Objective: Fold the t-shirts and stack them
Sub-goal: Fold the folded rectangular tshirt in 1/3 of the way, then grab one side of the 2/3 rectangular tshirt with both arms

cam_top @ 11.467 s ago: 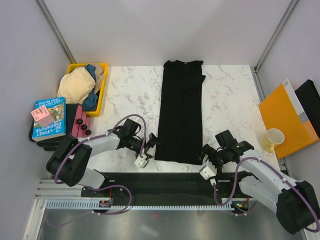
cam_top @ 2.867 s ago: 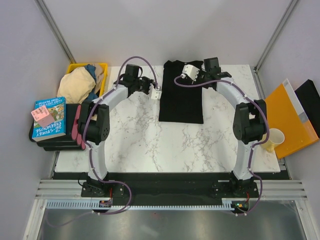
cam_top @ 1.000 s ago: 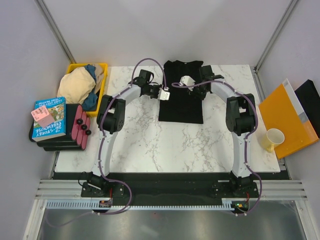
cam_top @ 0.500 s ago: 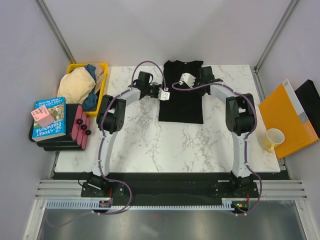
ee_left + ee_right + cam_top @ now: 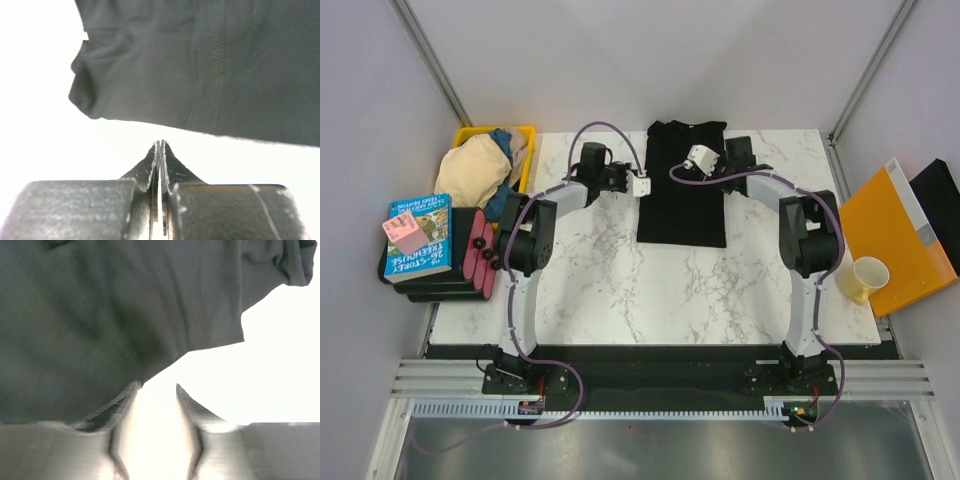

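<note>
A black t-shirt [image 5: 683, 190] lies folded in half lengthwise-short at the back middle of the marble table [image 5: 620, 290], its collar toward the far edge. My left gripper [image 5: 640, 186] sits at the shirt's left edge, shut with nothing between its fingers. In the left wrist view the closed tips [image 5: 161, 146] stand just short of the shirt's edge [image 5: 210, 70]. My right gripper [image 5: 703, 160] hovers over the shirt's upper right part, open and empty. In the right wrist view its left finger [image 5: 117, 405] overlaps the black cloth [image 5: 100, 315].
A yellow bin [image 5: 525, 135] with crumpled t-shirts [image 5: 475, 168] stands at the table's back left. Books [image 5: 418, 238] and a red and black object with black knobs lie off the left edge. An orange folder [image 5: 895, 235] and a paper cup [image 5: 869, 275] sit to the right.
The right gripper is less open than before. Both arms have shifted far forward toward the shirt's collar end. The shirt now lies folded in half.
</note>
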Robot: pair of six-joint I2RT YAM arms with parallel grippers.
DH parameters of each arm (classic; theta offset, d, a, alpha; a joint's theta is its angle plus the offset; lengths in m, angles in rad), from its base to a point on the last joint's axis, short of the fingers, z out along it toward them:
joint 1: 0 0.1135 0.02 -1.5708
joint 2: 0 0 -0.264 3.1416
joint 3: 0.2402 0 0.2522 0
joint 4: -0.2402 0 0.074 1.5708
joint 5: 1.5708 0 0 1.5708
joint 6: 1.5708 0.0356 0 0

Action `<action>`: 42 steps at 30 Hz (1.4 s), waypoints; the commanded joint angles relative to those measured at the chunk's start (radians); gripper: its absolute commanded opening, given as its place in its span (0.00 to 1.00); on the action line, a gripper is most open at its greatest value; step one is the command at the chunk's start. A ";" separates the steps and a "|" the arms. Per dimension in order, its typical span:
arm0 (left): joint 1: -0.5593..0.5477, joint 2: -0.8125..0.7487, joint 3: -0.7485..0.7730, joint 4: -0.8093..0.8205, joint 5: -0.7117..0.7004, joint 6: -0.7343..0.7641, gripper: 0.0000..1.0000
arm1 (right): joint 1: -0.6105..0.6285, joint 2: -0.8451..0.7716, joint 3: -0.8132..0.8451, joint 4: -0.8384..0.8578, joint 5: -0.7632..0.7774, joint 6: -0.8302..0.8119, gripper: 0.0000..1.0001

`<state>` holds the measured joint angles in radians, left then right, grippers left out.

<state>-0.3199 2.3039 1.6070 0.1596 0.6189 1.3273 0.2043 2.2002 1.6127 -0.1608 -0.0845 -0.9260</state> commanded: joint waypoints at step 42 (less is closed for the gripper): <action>-0.091 -0.340 -0.492 -0.279 0.265 0.836 0.69 | 0.115 -0.525 -0.800 -0.005 -0.241 -0.682 0.71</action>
<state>-0.4065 1.9415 1.0908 -0.1436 0.8673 1.9614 0.3153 1.6192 0.8204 -0.1898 -0.3370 -1.6535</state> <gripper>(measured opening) 0.698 0.715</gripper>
